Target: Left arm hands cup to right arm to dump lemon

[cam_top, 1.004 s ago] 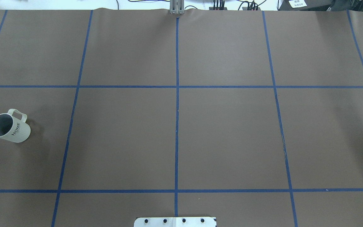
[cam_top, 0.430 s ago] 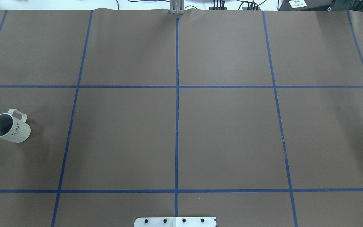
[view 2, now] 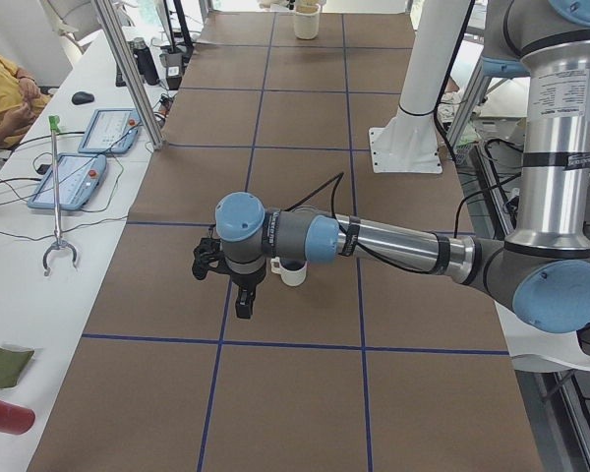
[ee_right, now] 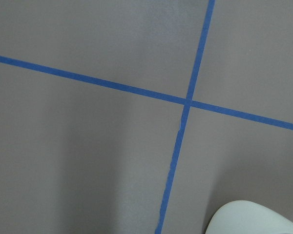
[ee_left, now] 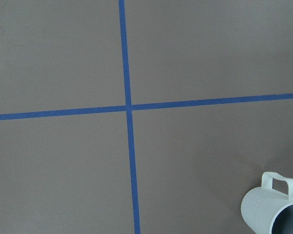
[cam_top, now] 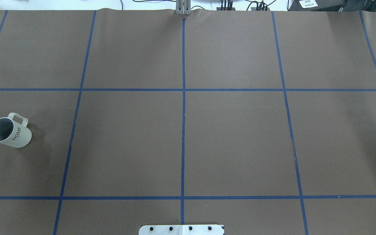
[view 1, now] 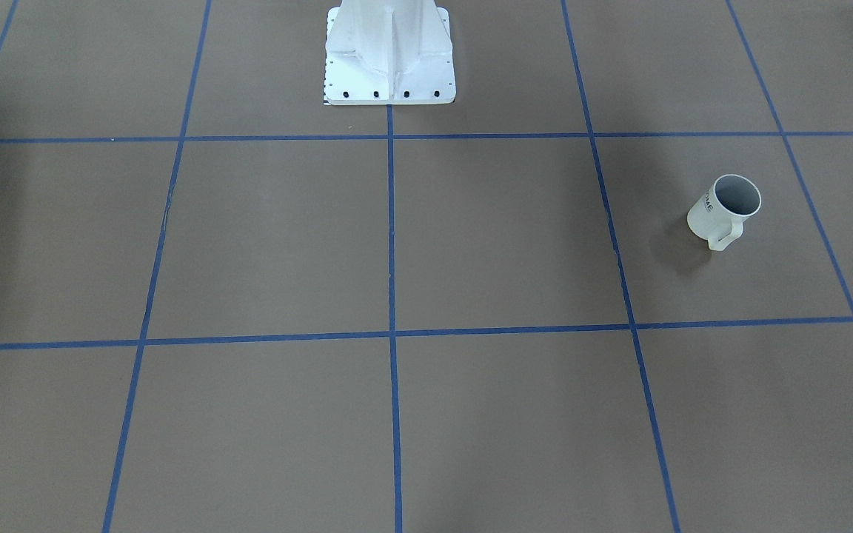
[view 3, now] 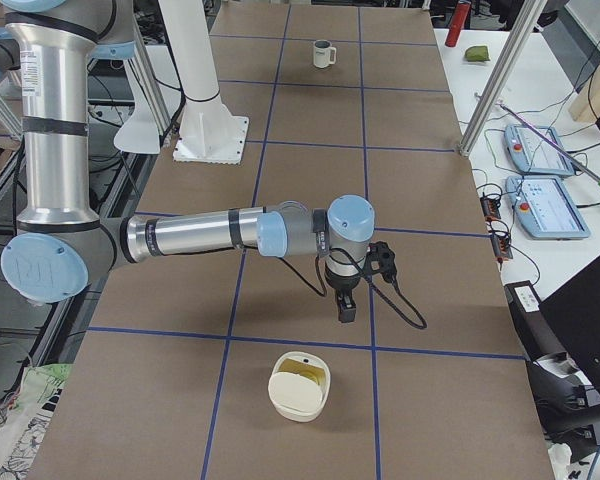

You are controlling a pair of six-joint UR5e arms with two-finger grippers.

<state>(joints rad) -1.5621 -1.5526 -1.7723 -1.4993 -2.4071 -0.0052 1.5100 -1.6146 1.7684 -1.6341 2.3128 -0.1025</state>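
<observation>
The white cup (cam_top: 10,131) with black "HOME" lettering stands upright on the brown table near its left end, also seen in the front-facing view as the cup (view 1: 723,211). Its inside shows only grey; the lemon is not visible. In the exterior left view my left gripper (view 2: 242,309) hangs pointing down just beside the cup (view 2: 293,272), toward the table's end. The cup (ee_left: 275,205) sits at the left wrist view's bottom right corner. My right gripper (view 3: 346,312) hangs over the table's other end. I cannot tell whether either gripper is open or shut.
A cream container (view 3: 300,386) with a yellowish inside sits near the right gripper; its rim (ee_right: 254,218) shows in the right wrist view. The white robot base (view 1: 389,55) stands mid-table. Blue tape lines (cam_top: 183,107) grid the table. Tablets (view 2: 79,167) lie alongside.
</observation>
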